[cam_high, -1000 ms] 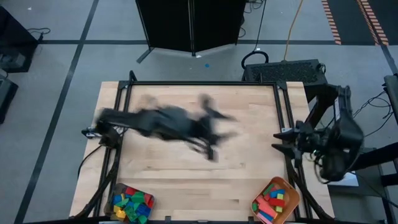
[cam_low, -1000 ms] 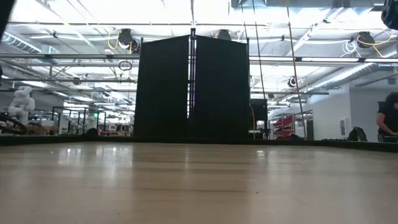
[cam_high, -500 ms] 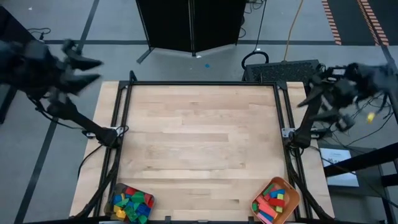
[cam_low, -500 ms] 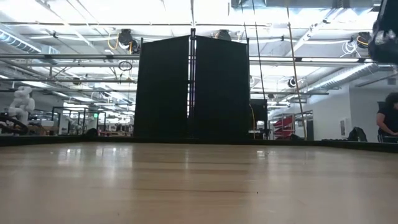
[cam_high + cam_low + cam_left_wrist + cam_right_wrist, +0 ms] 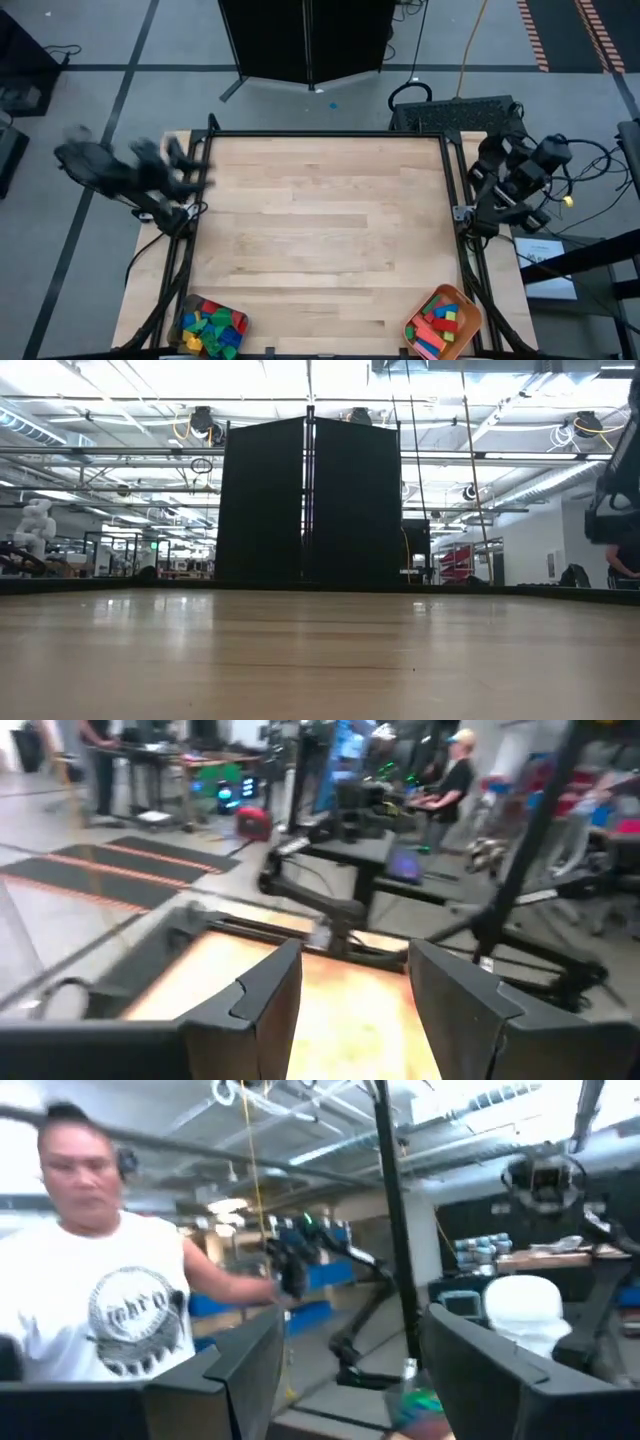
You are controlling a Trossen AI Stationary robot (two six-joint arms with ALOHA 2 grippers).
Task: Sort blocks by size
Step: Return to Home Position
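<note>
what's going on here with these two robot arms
Sorting looks finished. The blocks sit in two bins: some in the grey container on the left arm's side, the rest in the orange tray on the right arm's. None lie loose on the table. The left gripper and right gripper are open and empty at the table's edges.

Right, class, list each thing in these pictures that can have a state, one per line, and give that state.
left gripper: open, holding nothing, at the table's left edge.
right gripper: open, holding nothing, beside the table's right edge.
grey container: holds the mixed blocks, heaped.
orange tray: holds the mostly red blocks.
</note>
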